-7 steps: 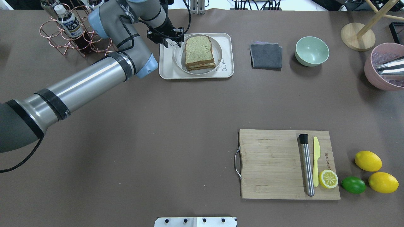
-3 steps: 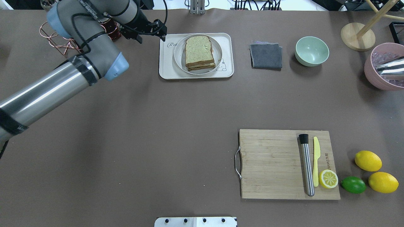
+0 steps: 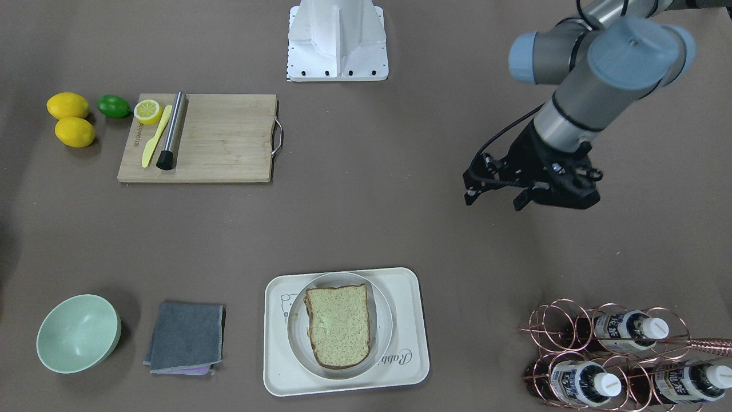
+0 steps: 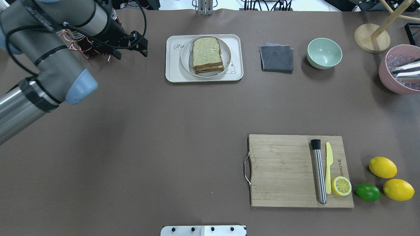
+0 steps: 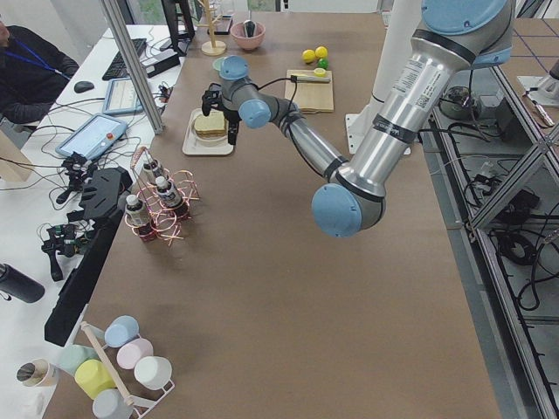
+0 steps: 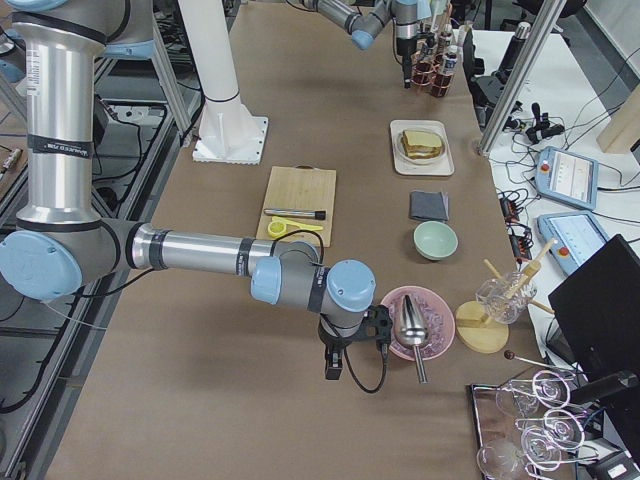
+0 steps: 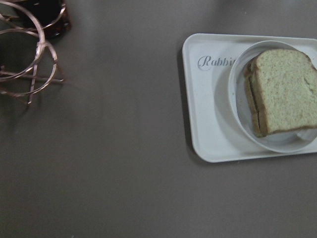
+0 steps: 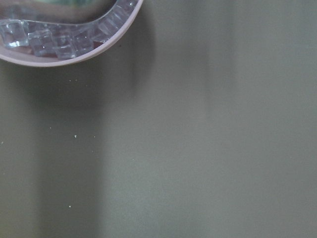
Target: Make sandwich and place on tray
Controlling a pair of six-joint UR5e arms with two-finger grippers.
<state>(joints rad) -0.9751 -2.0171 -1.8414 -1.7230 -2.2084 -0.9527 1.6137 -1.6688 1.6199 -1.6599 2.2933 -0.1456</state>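
The sandwich (image 4: pixel 207 54), two speckled brown-crusted slices with filling between them, lies on a round white plate (image 4: pixel 185 64) on the cream tray (image 4: pixel 173 72). It also shows in the front view (image 3: pixel 339 323) and the left wrist view (image 7: pixel 286 91), where the tray (image 7: pixel 203 124) shows its "Rabbit" script. My left gripper (image 4: pixel 132 55) is open and empty, above bare table well to the left of the tray in the top view, to its right in the front view (image 3: pixel 493 200). My right gripper (image 6: pixel 335 365) shows only in the exterior right view, beside the pink bowl; it is open and empty.
A copper bottle rack (image 3: pixel 606 355) stands left of the tray, close to my left wrist. A grey cloth (image 4: pixel 276 58) and green bowl (image 4: pixel 324 53) lie right of the tray. A cutting board (image 4: pixel 282 170) holds tools; lemons and a lime lie beside it. A pink bowl (image 4: pixel 398 82) holds ice.
My left gripper has drawn back leftward from the plate's left edge to open table near the bottle rack. The sandwich, plate and tray have not moved.
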